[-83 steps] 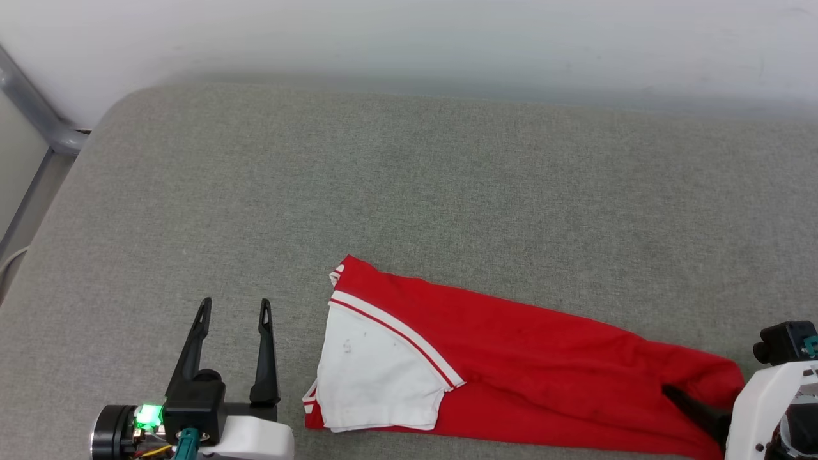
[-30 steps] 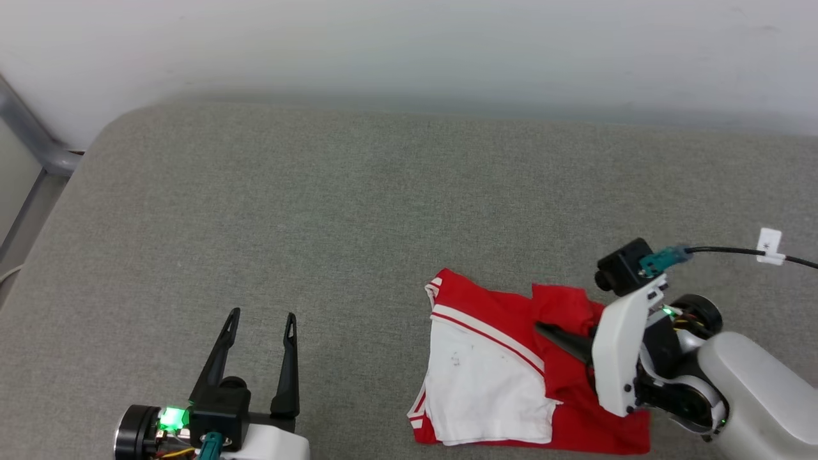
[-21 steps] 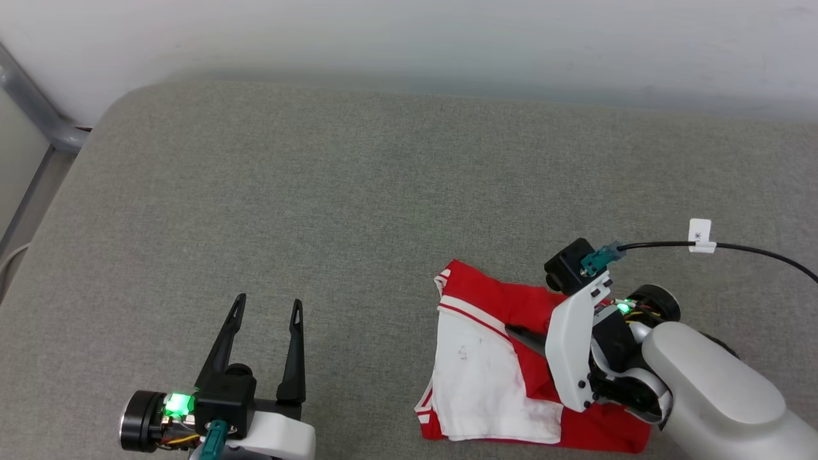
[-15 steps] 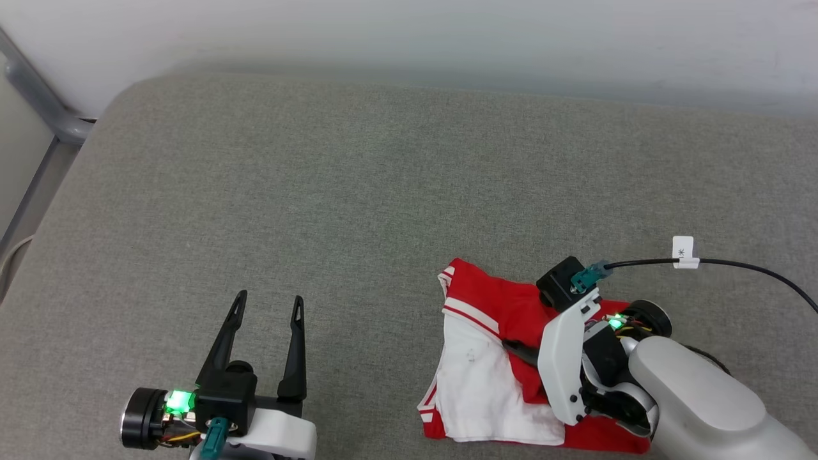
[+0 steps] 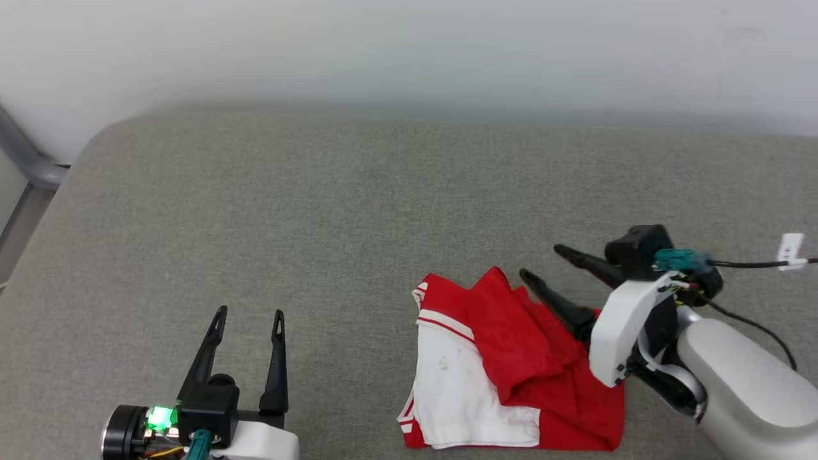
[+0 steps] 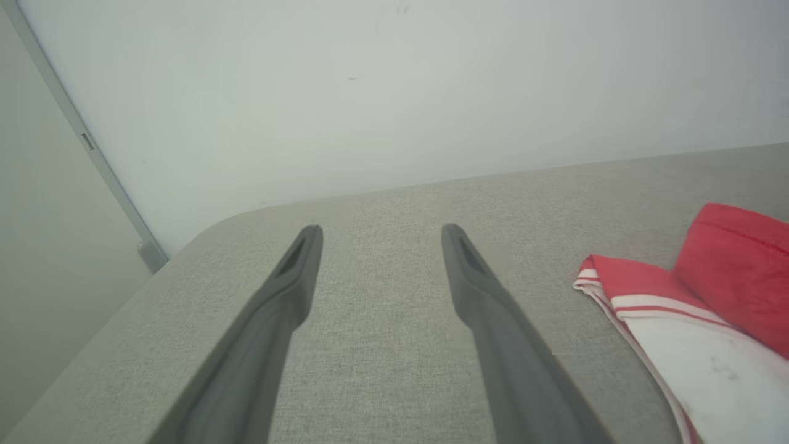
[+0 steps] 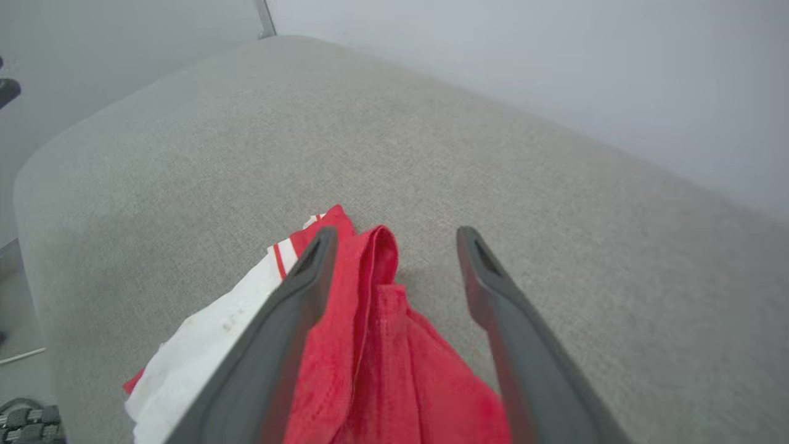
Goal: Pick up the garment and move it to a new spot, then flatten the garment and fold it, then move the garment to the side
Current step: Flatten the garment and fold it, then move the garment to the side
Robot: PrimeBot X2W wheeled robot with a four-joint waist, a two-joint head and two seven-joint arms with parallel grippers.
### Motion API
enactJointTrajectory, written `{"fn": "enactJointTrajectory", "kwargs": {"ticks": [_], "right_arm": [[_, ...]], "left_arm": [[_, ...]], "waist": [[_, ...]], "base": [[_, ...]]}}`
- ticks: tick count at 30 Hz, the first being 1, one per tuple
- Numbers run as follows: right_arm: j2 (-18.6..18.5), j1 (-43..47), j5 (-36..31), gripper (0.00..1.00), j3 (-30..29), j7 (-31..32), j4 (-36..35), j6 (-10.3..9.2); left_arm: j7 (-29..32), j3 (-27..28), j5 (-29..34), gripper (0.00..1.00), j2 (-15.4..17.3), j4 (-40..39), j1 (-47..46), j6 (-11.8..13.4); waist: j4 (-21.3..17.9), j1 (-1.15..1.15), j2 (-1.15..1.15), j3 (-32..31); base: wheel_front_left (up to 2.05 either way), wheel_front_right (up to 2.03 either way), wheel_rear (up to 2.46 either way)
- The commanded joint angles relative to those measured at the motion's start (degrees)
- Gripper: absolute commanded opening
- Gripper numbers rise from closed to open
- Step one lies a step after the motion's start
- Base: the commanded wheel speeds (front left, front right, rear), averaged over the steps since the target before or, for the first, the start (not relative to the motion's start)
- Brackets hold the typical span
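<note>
Head view: left gripper (image 5: pixel 250 313) and right gripper (image 5: pixel 540 261), fingers apart and empty; garment (image 5: pixel 530 358) folded on cushion (image 5: pixel 319 191).

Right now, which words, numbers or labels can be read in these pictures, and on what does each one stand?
No text can be read.
White tag on the black cable: a dark mark, too blurred to read.
Garment, on its white sleeve: faint grey specks, not legible; no lettering or number shows on the folded cloth.
</note>
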Motion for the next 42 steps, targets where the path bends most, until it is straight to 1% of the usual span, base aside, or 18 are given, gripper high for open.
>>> {"fn": "enactJointTrajectory", "kwargs": {"ticks": [1,4,8,11,16,18,21,24,29,34,42], "right_arm": [[-0.6,1.4,-1.8,1.0,-2.2,-2.3,-0.7,-0.05],[-0.6,3.6,-5.7,1.0,-8.1,-7.0,-1.2,-0.05],[1.4,7.8,-11.1,1.0,-17.0,-12.4,-1.7,-0.06],[3.3,11.8,-15.9,1.0,-24.2,-15.4,-2.1,-0.05],[8.1,19.2,-24.2,1.0,-36.0,-17.7,-5.3,-0.06],[10.3,22.1,-28.2,1.0,-39.6,-18.0,-7.5,-0.06],[14.5,26.5,-31.6,1.0,-44.3,-18.0,-11.9,-0.05],[17.3,30.4,-33.6,1.0,-46.4,-18.0,-16.0,-0.05],[20.1,35.2,-35.6,1.0,-47.6,-18.0,-20.6,-0.05],[21.6,38.6,-36.5,1.0,-47.8,-18.0,-23.3,-0.05],[22.5,40.7,-37.1,1.0,-48.3,-18.0,-23.4,-0.05]], "left_arm": [[-0.1,0.5,-0.1,1.0,0.3,-0.4,0.6,0.3],[-0.1,0.9,-0.2,1.0,0.5,-0.8,1.3,0.2],[-0.1,1.3,-0.3,1.0,0.8,-1.4,2.2,0.1],[-0.1,1.5,-0.3,1.0,0.9,-1.8,2.6,0.0],[-0.1,1.6,-0.2,1.0,0.9,-2.3,3.4,0.0],[-0.1,1.7,-0.2,1.0,1.0,-2.6,3.8,0.1],[-0.1,1.8,-0.3,1.0,1.0,-2.8,4.5,0.0],[-0.1,1.8,-0.2,1.0,1.0,-2.7,4.9,0.0],[-0.1,1.9,0.1,1.0,1.1,-2.7,5.9,0.3],[-0.1,2.0,0.0,1.0,1.0,-3.0,6.7,0.4],[-0.1,1.9,0.1,1.0,0.8,-3.0,7.3,0.6]], "waist": [[-1.4,0.0,0.0,-1.3],[-2.8,0.0,0.0,-2.4],[-4.4,0.0,0.0,-3.8],[-5.3,0.0,0.0,-4.6],[-6.5,0.0,0.0,-5.4],[-6.9,0.0,0.0,-5.5],[-7.2,0.0,0.0,-5.6],[-7.5,0.0,0.0,-5.7],[-7.4,0.0,0.0,-5.9],[-6.8,0.0,0.0,-6.0],[-6.0,0.0,0.0,-6.3]], "base": [[0.0,0.0,0.0],[0.0,0.0,0.0],[0.0,0.0,0.0],[0.0,0.0,0.0],[0.0,0.0,0.0],[0.0,0.0,0.0],[0.0,0.0,0.0],[0.0,0.0,0.0],[0.0,0.0,0.0],[0.0,0.0,0.0],[0.0,0.0,0.0]]}}
